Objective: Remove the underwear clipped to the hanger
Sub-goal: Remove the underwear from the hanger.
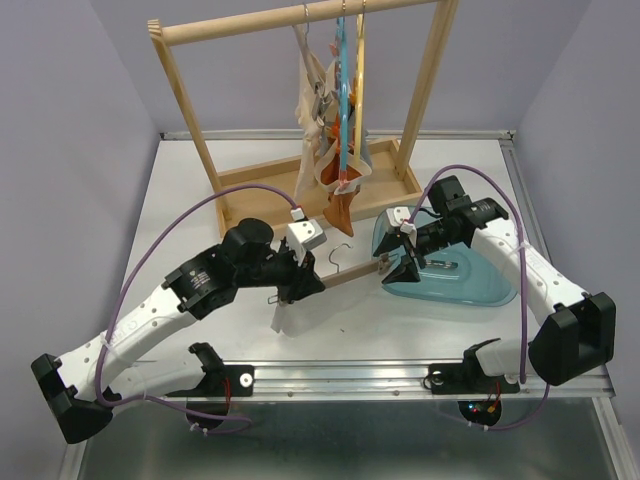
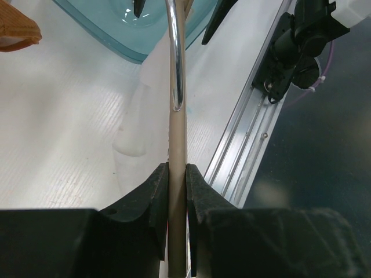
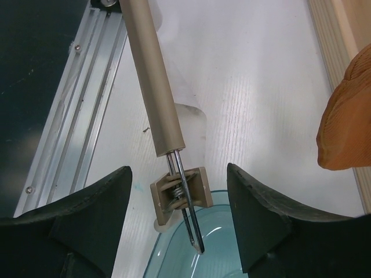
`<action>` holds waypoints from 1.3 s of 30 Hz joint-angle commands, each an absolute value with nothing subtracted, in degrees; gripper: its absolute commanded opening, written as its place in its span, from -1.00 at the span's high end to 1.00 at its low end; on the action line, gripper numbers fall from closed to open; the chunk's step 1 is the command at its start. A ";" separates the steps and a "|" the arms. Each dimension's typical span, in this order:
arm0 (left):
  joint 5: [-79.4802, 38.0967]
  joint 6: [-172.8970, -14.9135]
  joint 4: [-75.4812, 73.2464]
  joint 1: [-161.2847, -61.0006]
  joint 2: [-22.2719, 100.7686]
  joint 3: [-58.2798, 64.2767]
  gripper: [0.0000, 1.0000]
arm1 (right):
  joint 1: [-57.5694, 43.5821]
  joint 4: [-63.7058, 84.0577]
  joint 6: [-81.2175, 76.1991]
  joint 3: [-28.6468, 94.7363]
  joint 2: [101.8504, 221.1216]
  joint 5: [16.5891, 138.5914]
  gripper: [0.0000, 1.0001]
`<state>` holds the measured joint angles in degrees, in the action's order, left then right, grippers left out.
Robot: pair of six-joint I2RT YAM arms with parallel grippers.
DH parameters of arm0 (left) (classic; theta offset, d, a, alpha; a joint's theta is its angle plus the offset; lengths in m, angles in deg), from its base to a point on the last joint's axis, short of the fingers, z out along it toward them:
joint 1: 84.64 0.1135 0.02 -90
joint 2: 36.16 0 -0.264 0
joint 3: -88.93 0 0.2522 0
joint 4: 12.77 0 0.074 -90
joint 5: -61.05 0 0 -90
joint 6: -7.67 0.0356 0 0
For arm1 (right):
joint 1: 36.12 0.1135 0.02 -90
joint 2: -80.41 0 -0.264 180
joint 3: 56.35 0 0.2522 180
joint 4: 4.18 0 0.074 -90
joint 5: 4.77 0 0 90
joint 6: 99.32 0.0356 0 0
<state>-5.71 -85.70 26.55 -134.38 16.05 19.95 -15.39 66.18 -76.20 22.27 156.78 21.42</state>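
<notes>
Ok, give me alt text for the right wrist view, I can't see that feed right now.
The right hand, fingers open, flanks the clip at the end of a beige hanger bar without touching it, just above the rim of a blue tub. An orange cloth shows at the right edge.

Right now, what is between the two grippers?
Top view: a hanger. The left gripper clamps its bar; right wrist view shows its clip inside the open right gripper.

It looks like a robot lab: white table [image 1: 420, 325], metal rail [image 1: 350, 372] along the bottom, plain purple walls [image 1: 60, 100] around.
</notes>
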 commanded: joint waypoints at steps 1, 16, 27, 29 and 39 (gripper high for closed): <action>-5.05 -84.79 23.75 -134.92 14.91 18.48 1.00 | -14.94 66.80 -76.91 25.79 156.34 20.28 -0.41; -4.87 -84.87 23.40 -135.27 14.64 19.53 1.00 | -14.94 66.80 -76.39 27.11 155.82 21.33 0.11; -5.05 -84.87 23.22 -135.36 14.73 19.88 1.00 | -14.94 66.80 -76.56 26.84 155.73 21.33 0.47; -5.22 -84.79 23.31 -135.36 14.99 19.97 1.00 | -14.85 66.80 -76.65 27.02 155.81 21.42 0.73; -5.14 -84.17 23.22 -135.36 15.87 20.15 1.00 | -14.94 66.71 -75.77 28.16 155.38 22.21 0.57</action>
<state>-6.19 -85.18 26.15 -134.93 16.09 20.06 -15.39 66.66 -76.20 24.02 156.76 22.12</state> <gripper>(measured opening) 0.247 0.387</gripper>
